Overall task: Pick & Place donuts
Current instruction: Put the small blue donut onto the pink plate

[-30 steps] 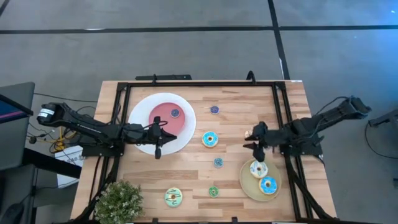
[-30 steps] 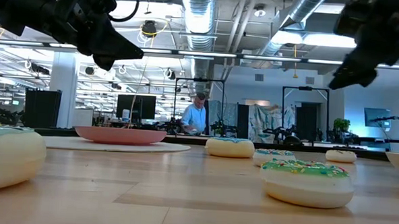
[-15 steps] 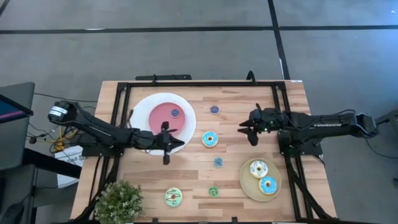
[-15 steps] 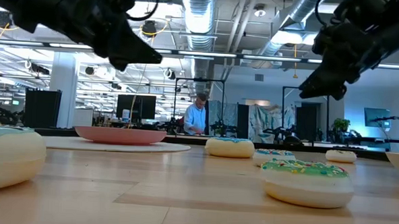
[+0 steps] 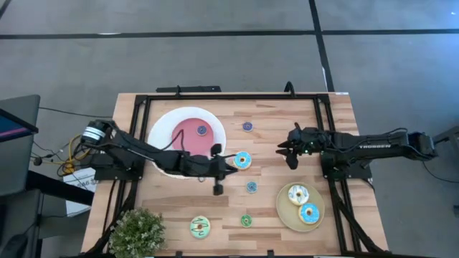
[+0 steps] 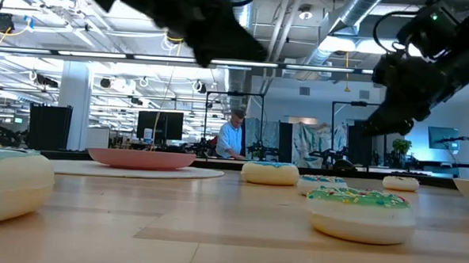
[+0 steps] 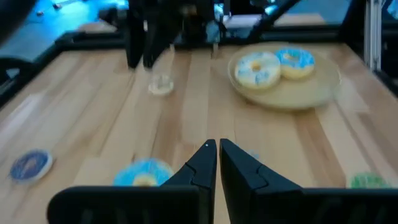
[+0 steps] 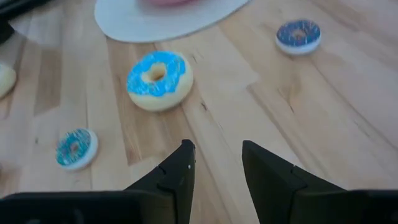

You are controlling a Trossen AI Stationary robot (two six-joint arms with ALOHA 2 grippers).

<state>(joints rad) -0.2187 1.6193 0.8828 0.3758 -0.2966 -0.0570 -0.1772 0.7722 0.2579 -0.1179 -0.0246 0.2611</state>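
Note:
A blue-iced donut [image 5: 242, 160] lies flat mid-table. My left gripper [image 5: 225, 167] hovers just left of it, shut, fingers pointing toward the table's right [image 7: 217, 152]; the blue-iced donut [image 7: 145, 174] shows beside its fingers. My right gripper [image 5: 288, 148] hangs open to the donut's right, facing it [image 8: 214, 155], with the blue-iced donut [image 8: 159, 79] ahead. Small donuts lie flat: purple [image 5: 247, 126], teal [image 5: 252, 187], green [image 5: 246, 221], a pale one [image 7: 161, 85] under my right gripper. A pale green donut [image 5: 200, 227] lies near the near edge.
The white plate with pink centre [image 5: 163, 125] holds one small purple donut [image 5: 202, 130]. The tan plate [image 5: 286, 209] at near right carries two iced donuts [image 5: 297, 194] [image 5: 310, 213]. A potted plant [image 5: 136, 231] stands at the near left corner. A black frame [image 5: 229, 96] runs along the table's edges.
My left gripper has travelled toward the table's right, from over the white plate's rim to just beside the blue-iced donut. My right gripper has left the tan plate, moving toward the far edge, and has turned from pointing down to reaching level leftward; it still moved a little in the last half second.

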